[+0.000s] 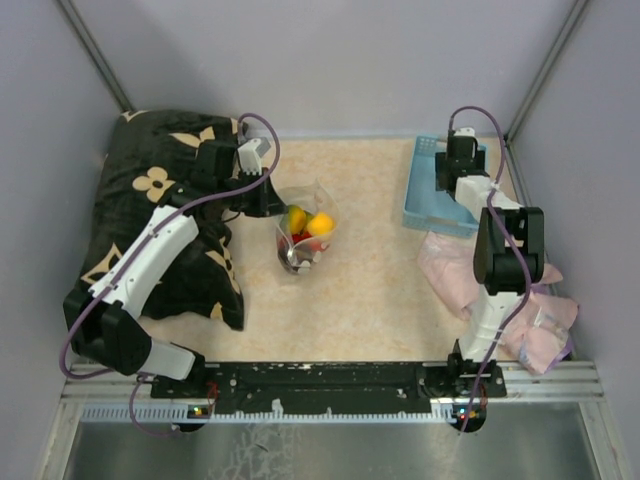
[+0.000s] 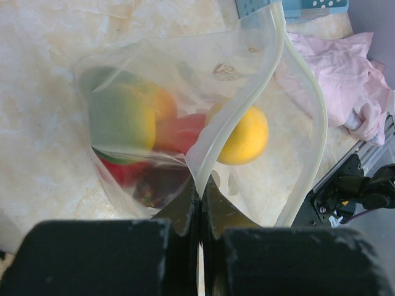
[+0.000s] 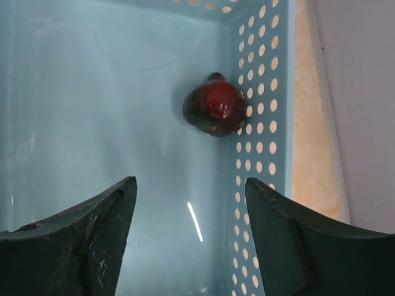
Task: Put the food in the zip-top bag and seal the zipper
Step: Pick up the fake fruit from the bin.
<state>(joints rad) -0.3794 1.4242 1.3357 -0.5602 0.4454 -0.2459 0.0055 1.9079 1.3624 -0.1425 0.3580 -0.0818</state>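
Note:
The clear zip-top bag (image 1: pixel 303 232) stands open at mid-table with several toy foods inside: a green-yellow one (image 2: pixel 120 120), a red one (image 2: pixel 182 132), a yellow-orange one (image 2: pixel 247 135) and a dark one (image 2: pixel 154 188). My left gripper (image 2: pixel 201 185) is shut on the bag's zipper strip (image 2: pixel 231 117), holding the mouth open; it shows in the top view (image 1: pixel 268 198) too. My right gripper (image 3: pixel 191 197) is open above the light blue basket (image 3: pixel 92 105), where one dark maroon-red fruit (image 3: pixel 215 108) lies against the perforated wall, just beyond the fingertips.
The black floral pillow (image 1: pixel 150 200) lies at the left under my left arm. The pink cloth (image 1: pixel 520 300) is at the right front, near the right arm base. The basket (image 1: pixel 432 195) stands at the back right, close to the wall.

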